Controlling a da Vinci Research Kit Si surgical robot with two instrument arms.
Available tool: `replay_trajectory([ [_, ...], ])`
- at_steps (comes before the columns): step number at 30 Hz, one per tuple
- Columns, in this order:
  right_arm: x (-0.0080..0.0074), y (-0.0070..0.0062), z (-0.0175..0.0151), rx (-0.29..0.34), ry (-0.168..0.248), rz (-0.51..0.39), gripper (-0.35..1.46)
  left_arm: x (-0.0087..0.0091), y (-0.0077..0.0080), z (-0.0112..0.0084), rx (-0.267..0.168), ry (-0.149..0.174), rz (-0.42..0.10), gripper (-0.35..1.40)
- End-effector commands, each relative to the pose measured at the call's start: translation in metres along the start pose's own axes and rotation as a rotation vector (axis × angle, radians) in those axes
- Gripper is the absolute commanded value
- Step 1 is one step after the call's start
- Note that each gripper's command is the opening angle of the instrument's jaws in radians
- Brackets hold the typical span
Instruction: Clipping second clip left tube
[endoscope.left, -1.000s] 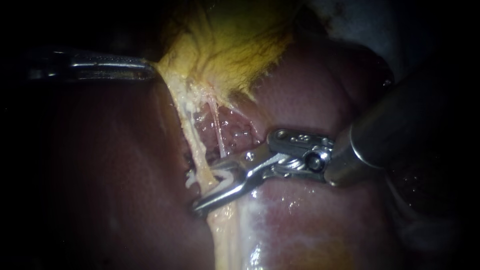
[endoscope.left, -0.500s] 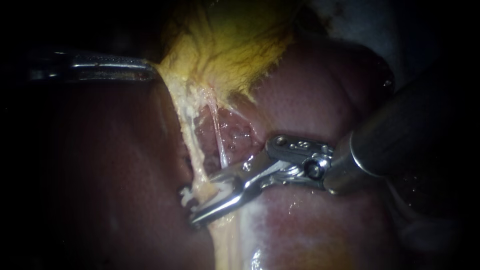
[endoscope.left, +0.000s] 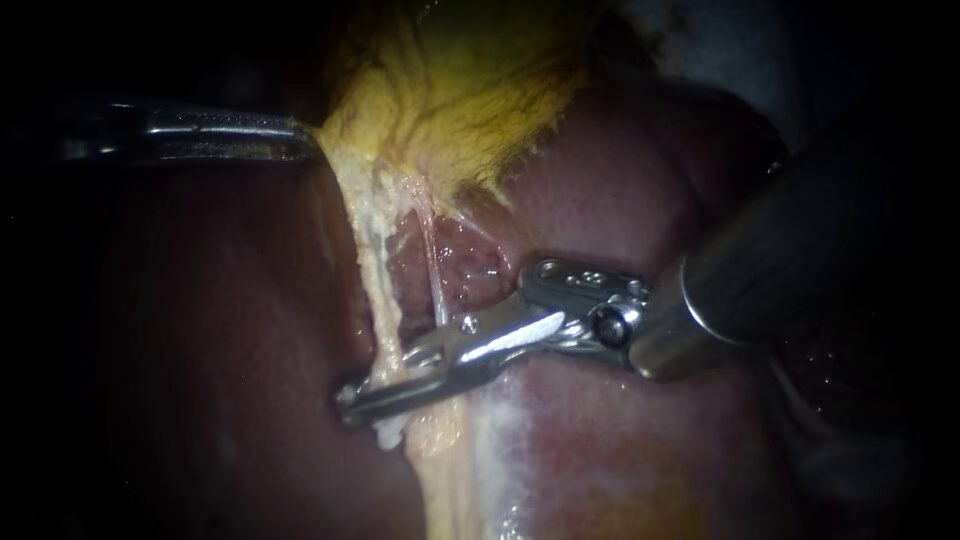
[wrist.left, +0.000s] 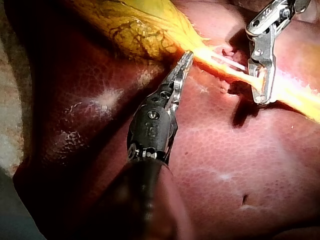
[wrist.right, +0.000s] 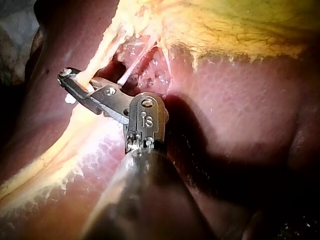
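The left tube (endoscope.left: 378, 285) is a pale strand running down from the yellow gallbladder (endoscope.left: 470, 90) over the liver (endoscope.left: 600, 200). A thinner right tube (endoscope.left: 432, 270) runs beside it. My right instrument (endoscope.left: 352, 393) reaches across the left tube's lower end, its jaws shut on the tube (wrist.right: 85, 80). A white clip (endoscope.left: 387, 432) shows on the tube just below the jaws. My left instrument (endoscope.left: 300, 140) is shut on the gallbladder's edge and holds it taut; the left wrist view shows the same grip (wrist.left: 187, 56), with the right instrument (wrist.left: 262, 95) beyond it.
Dark red liver (wrist.left: 225, 150) lies under and around both instruments. Raw, pitted tissue (endoscope.left: 465, 265) shows between the two tubes. The right instrument's thick shaft (endoscope.left: 780, 260) fills the right side of the endoscope view.
The right instrument's jaws have slid further left across the left tube and closed from a clear gap to nearly together. The left instrument has not moved.
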Motion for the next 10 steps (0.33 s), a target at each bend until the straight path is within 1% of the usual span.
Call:
replay_trajectory([
  [1, -0.0002, 0.0001, 0.0, 0.0, -0.002, -0.003, -0.35, 0.0, 0.0, 0.0, 0.0, 0.0, 0.0, -0.35],
  [5, -0.0008, 0.0002, 0.0002, 0.0, -0.005, -0.001, -0.35, 0.0, 0.0, 0.0, 0.0, 0.0, 0.0, -0.35],
  [10, -0.0008, 0.0002, 0.0002, 0.001, -0.006, -0.001, -0.35, 0.0, 0.0001, 0.0, 0.001, 0.0, 0.0, -0.35],
])
